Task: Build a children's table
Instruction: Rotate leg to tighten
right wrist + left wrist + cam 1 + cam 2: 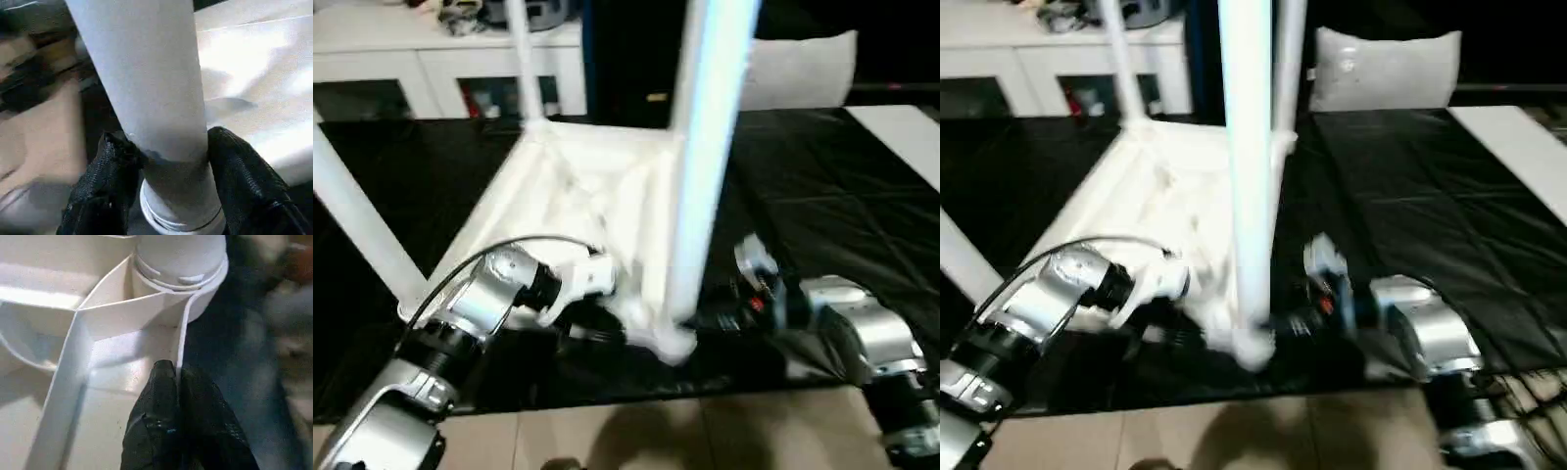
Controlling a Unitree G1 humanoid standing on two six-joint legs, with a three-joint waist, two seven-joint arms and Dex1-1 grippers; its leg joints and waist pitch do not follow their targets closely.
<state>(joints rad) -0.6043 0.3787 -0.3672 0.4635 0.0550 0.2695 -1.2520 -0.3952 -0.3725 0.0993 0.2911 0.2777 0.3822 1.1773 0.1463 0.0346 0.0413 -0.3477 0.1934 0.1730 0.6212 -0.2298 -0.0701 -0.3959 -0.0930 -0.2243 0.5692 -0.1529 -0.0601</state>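
Leg (pixel 156 98) in corner socket (pixel 183 264), right hand (pixel 168 171) around it

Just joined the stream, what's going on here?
The robot is assembling a white plastic table, whose top lies upside down on a black mat. The right hand grips the nearest leg just above its corner socket. The left hand pinches the top's edge rib beside that corner.

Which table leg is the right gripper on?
The near-corner leg, upright in its socket closest to the robot; right gripper clamps its base. The other legs stand untouched.
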